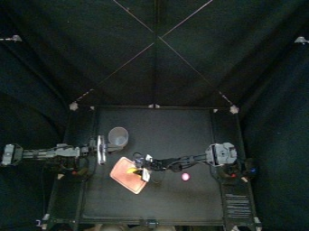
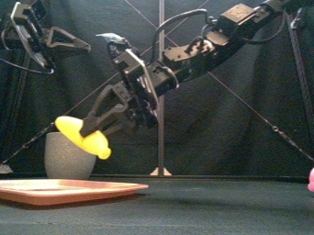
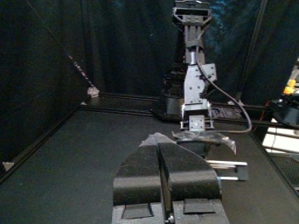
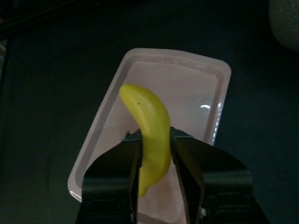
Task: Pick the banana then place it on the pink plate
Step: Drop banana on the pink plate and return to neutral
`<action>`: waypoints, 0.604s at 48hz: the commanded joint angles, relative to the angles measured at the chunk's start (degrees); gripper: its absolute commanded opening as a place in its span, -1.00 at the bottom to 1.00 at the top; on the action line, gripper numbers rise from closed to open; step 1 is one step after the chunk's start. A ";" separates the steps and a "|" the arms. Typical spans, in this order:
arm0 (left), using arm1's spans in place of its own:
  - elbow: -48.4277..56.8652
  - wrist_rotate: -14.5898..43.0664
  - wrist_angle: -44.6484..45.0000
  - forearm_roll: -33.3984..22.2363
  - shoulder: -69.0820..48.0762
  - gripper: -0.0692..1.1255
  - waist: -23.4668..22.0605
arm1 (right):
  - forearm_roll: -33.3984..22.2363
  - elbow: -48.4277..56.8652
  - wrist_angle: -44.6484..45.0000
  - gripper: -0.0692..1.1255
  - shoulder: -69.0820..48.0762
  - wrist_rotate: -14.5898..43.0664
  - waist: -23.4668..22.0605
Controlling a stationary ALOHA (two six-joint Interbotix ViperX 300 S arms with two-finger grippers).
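Observation:
A yellow banana [image 2: 84,136] hangs in the air with my right gripper [image 4: 158,149] shut on it. It sits above the flat pink plate [image 2: 68,190], clearly apart from it. In the right wrist view the banana [image 4: 146,122] runs lengthwise over the plate [image 4: 193,83]. From above, the right gripper [image 1: 140,166] reaches past the middle over the plate [image 1: 126,178]. My left gripper [image 3: 163,156] rests shut and empty at the table's left side [image 1: 97,151].
A tall grey speckled cup [image 2: 70,156] stands just behind the plate, also seen from above [image 1: 117,136]. A small pink toy [image 1: 186,177] lies on the table to the right of the plate, under the right arm.

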 commanded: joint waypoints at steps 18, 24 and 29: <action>-0.97 0.00 -0.44 0.18 0.00 -0.90 0.18 | -0.26 -2.81 0.88 0.65 -1.14 -0.09 -0.35; -0.79 0.00 -0.09 0.18 0.00 -0.90 0.18 | -0.53 -0.26 -0.62 0.65 -3.87 -0.18 -0.44; -0.44 0.00 -0.09 0.09 0.00 -0.90 0.18 | -0.70 3.78 -5.27 0.65 -6.94 -0.18 -0.53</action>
